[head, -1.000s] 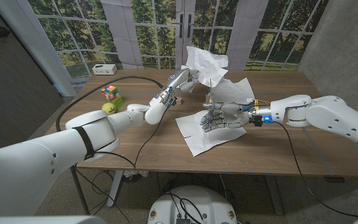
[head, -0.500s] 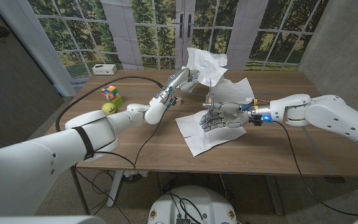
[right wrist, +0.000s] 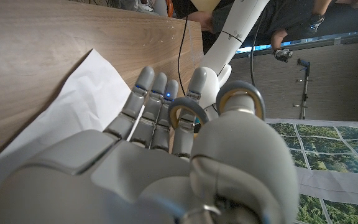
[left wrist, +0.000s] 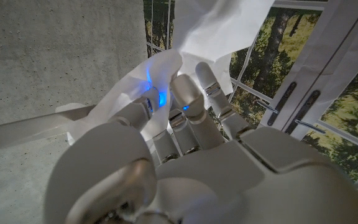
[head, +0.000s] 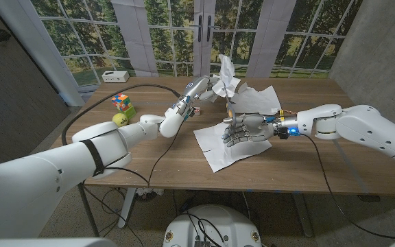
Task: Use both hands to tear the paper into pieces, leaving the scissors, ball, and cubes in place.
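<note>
My left hand (head: 199, 88) is raised over the back middle of the table and grips a crumpled white piece of paper (head: 226, 81), which stands up from its fingers (left wrist: 188, 93). In the left wrist view the paper (left wrist: 216, 25) bunches over those fingers. A larger white sheet (head: 218, 154) lies flat on the table in front. My right hand (head: 242, 129) hovers over this sheet (right wrist: 86, 93) with its fingers (right wrist: 145, 99) stretched out and the scissors in them. Another white piece (head: 260, 101) lies just behind the right hand.
A multicoloured cube (head: 121, 102) and a yellow-green ball (head: 120, 119) sit at the table's left side. A small white box (head: 116, 75) stands at the back left corner. A black cable (head: 115, 96) runs across the table's left part.
The paper in my left hand has sprung back into a narrower, more crumpled bunch. The scissors in my right hand still reach up to it. Both arms have barely moved.
</note>
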Tool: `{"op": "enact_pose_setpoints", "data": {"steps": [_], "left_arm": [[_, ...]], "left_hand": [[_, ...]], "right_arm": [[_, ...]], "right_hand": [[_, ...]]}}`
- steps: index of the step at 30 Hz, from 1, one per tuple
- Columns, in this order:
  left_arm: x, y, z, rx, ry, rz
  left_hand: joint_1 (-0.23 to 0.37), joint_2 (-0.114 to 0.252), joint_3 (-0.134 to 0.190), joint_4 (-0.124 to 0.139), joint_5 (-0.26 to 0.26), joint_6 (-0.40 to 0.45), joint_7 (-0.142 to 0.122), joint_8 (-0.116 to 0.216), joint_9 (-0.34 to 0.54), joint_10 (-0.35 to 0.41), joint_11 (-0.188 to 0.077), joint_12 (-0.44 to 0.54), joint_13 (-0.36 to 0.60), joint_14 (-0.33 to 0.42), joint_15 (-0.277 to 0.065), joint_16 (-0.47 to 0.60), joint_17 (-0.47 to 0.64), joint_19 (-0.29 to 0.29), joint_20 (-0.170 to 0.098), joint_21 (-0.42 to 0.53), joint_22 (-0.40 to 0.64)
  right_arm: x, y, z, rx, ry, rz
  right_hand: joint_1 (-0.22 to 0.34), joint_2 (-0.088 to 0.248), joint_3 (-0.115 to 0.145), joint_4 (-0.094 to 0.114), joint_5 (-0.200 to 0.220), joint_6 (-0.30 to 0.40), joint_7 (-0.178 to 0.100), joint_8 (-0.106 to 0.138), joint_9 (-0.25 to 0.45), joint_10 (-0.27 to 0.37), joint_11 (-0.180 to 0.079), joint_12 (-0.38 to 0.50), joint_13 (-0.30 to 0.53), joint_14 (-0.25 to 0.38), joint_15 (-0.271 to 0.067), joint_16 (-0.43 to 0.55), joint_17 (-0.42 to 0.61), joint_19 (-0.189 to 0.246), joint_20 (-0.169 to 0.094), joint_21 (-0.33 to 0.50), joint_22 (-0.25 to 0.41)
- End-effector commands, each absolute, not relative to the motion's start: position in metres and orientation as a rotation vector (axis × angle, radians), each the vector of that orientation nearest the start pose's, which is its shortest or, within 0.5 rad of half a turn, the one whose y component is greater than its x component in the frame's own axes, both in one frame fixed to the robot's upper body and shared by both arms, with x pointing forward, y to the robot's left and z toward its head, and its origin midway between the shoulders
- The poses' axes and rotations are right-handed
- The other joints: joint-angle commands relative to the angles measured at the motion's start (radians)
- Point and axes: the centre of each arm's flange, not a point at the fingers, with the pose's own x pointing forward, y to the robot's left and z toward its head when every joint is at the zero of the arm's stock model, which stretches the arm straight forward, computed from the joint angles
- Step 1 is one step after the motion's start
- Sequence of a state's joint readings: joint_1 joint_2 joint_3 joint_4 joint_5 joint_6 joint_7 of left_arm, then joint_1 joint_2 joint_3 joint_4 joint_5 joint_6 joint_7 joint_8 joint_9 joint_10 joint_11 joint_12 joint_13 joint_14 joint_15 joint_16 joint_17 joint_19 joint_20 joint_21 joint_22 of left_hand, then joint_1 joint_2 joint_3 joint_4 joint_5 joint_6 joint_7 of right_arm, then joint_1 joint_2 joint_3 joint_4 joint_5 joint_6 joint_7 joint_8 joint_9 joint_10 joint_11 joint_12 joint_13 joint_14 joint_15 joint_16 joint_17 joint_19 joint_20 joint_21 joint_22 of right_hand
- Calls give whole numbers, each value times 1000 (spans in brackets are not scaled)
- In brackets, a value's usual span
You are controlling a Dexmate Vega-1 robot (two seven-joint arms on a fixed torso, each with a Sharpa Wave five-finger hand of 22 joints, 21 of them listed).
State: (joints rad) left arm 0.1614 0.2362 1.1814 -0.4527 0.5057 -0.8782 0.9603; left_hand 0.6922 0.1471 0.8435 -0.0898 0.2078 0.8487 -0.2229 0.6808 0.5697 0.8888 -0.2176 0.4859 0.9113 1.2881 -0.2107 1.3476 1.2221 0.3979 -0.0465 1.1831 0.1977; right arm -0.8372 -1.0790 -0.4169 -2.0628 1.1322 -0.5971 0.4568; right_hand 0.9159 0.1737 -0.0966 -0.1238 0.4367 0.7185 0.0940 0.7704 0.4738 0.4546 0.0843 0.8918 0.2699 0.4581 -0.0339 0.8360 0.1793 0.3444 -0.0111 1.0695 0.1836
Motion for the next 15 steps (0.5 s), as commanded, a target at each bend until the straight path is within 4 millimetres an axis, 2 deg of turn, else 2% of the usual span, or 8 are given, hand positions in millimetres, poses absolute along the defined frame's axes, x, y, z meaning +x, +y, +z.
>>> {"op": "enact_pose_setpoints", "data": {"steps": [1,2,4,6,7,9,11,15], "left_arm": [[656,101,41,941,-1366,-161],[655,100,40,941,-1367,-162],[655,100,40,943,-1370,-165],[655,99,40,941,-1369,-168],[655,99,39,942,-1371,-169],[654,98,39,942,-1373,-173],[654,98,38,946,-1376,-175],[654,99,37,946,-1376,-175]], "left_hand": [[-4,9,3,-5,10,12,1,3,1,9,0,-1,2,-3,0,6,3,-6,-134,0,5],[-4,9,3,-5,10,14,1,5,2,9,0,-2,1,-2,1,6,3,-6,-134,-1,4],[-4,9,3,-5,10,14,2,6,2,9,0,-2,1,-4,1,5,2,-6,-134,-1,4],[-5,9,3,-5,10,14,2,5,1,9,0,-3,0,-3,1,6,2,-6,-134,-1,4],[-5,9,4,-5,11,14,2,5,0,10,0,-2,1,-6,0,4,1,-6,-133,-2,4],[-6,9,4,-5,11,15,2,6,1,10,0,-3,0,-5,0,5,1,-6,-133,-2,4],[-5,8,3,-6,11,14,2,6,0,10,0,-3,0,-4,0,6,2,-6,-134,-1,5],[-6,9,3,-6,11,15,2,6,0,12,0,-3,1,-3,1,7,3,-6,-134,-2,4]], "right_arm": [[493,-197,-12,-243,90,1033],[494,-197,-12,-238,93,1035],[494,-196,-13,-246,88,1044],[494,-196,-13,-240,92,1041],[494,-196,-13,-243,90,1044],[494,-197,-13,-235,94,1034],[494,-199,-15,-218,95,1014],[493,-201,-16,-203,91,992]], "right_hand": [[29,4,21,-1,-4,24,-20,26,15,201,-89,15,-19,93,-134,-12,4,43,-14,25,3],[44,26,40,0,-2,24,-25,31,21,211,-93,14,-25,102,-138,-13,10,46,-21,29,4],[61,42,79,16,-4,9,-36,37,37,225,-103,16,-22,127,-152,-5,26,50,-37,41,6],[62,43,132,57,-17,16,-56,65,67,254,-126,33,-5,165,-164,9,47,46,-48,60,11],[69,41,174,82,-33,12,-62,90,98,268,-131,48,16,208,-174,22,60,55,-58,82,14],[73,36,188,88,-44,8,-64,101,113,272,-135,55,27,231,-181,34,68,59,-63,92,15],[84,35,211,93,-62,7,-61,122,139,283,-137,67,45,270,-183,57,81,64,-63,115,22],[93,33,230,95,-79,14,-53,146,162,306,-136,82,62,291,-183,69,90,67,-61,142,37]]}}
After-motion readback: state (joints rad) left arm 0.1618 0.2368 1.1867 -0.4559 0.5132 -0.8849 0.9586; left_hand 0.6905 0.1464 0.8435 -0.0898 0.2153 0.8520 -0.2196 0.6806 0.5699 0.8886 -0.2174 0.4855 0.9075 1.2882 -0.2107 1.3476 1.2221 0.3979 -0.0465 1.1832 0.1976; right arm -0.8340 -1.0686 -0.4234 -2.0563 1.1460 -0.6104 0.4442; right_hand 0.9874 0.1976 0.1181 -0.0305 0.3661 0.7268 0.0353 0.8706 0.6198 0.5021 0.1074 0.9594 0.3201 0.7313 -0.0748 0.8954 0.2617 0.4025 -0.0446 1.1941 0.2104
